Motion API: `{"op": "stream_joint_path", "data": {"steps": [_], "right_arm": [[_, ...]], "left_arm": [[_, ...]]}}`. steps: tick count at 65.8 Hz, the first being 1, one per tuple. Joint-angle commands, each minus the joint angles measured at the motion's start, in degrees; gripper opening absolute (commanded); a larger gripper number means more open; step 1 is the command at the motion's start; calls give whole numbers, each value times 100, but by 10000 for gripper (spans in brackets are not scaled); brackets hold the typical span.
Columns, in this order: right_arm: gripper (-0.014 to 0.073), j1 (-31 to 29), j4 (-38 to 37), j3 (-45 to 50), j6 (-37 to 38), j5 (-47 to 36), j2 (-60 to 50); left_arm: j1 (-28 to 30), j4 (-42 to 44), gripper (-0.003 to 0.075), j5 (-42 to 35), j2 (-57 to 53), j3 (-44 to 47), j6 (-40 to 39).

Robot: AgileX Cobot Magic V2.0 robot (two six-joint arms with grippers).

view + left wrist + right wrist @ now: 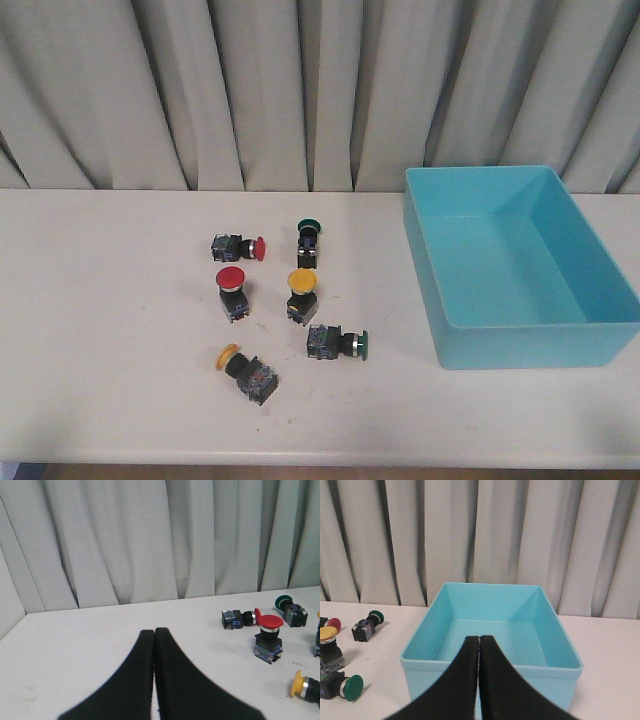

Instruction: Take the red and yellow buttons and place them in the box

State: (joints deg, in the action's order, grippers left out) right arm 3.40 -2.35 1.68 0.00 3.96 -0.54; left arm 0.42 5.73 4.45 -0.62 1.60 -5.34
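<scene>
Buttons are grouped at table (100,330) centre, at 9 o'clock from the box (520,345). Two red buttons (231,291) (238,247) are placed at 10 o'clock in the group; one yellow button (301,293) at centre, another (247,370) at 7 o'clock. Green-capped switches (338,343) (307,240) are located at 4 and 1 o'clock. The left gripper (154,632) and right gripper (479,639) are seen with jaws clenched together, nothing grasped.

yellow button (304,686) cut by frame edge
</scene>
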Motion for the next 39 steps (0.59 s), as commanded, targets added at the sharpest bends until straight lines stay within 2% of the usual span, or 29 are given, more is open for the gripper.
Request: {"op": "stream_joint_path", "data": {"steps": [1,11,24,39], "right_arm": [[-3,-46,-34,38,-31,-444,-68],[-3,-46,-11,-60,0,-618,-61],[-3,-46,-17,-976,0,-471,385],[-3,-46,-58,-2360,0,146,1729]], "left_arm": [[-3,-7,-6,-445,-77,264,-21],[-4,-7,-6,-626,-77,96,-21],[-4,-7,-6,-580,-24,-920,-21],[-4,-7,-6,485,1139,-2552,-21]]}}
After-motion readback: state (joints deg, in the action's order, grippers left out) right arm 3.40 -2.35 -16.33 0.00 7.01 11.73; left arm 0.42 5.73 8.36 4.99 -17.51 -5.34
